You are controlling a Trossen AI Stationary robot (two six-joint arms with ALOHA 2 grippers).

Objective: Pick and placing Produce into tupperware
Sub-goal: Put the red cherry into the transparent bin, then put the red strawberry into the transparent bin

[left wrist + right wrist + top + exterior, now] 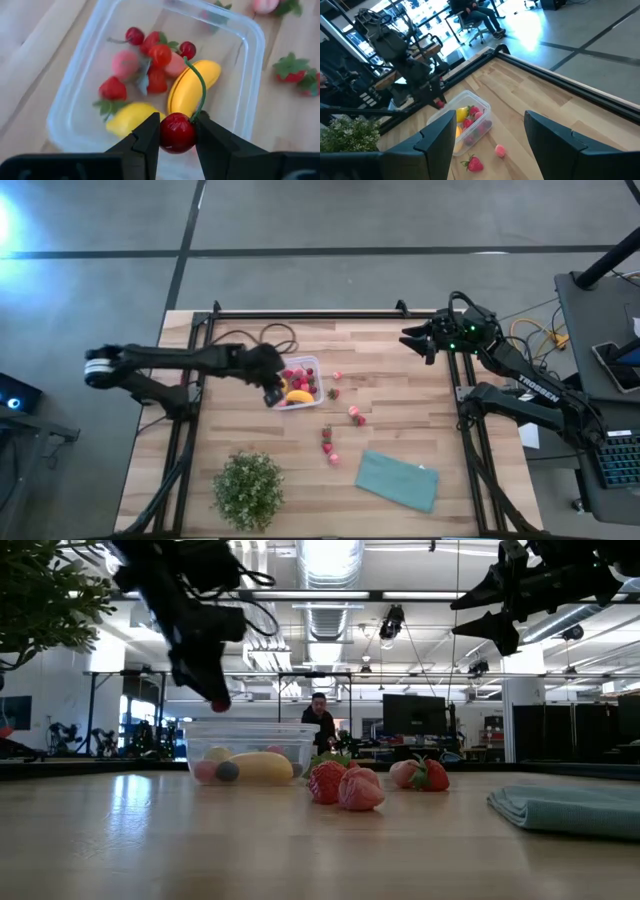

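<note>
Wood-plank table [400, 420] w/ black rail frame round the edges, grey floor beyond.

Nearest the low cam: two strawberries [345, 785] close together on the wood, more pink/red ones [420, 774] just behind, teal cloth [570, 808] folded at the side. Potted plant [247, 489] near the front edge on the left arm's side; from above, the cloth lies towards the right arm's side, w/ loose berries strung between it and the tub. Bare wood around the berries and along the far rail.

Tupperware [252, 75] sits mid-table towards the left arm, clear walls, already holding a banana [192, 86], a yellow round fruit [132, 117] and several red/pink berries.

Left gripper [177, 135] hangs just above the tub's rim, fingers [147, 137] clenched on a dark red cherry [176, 132] w/ green stem curving up; cherry is over the tub, not in it.

Right gripper [425, 340] up high by the far rail, well apart from the tub, fingers spread, nothing between them.

Far back: open workshop, ceiling lights, monitors, a person [320, 723] behind the tub.
</note>
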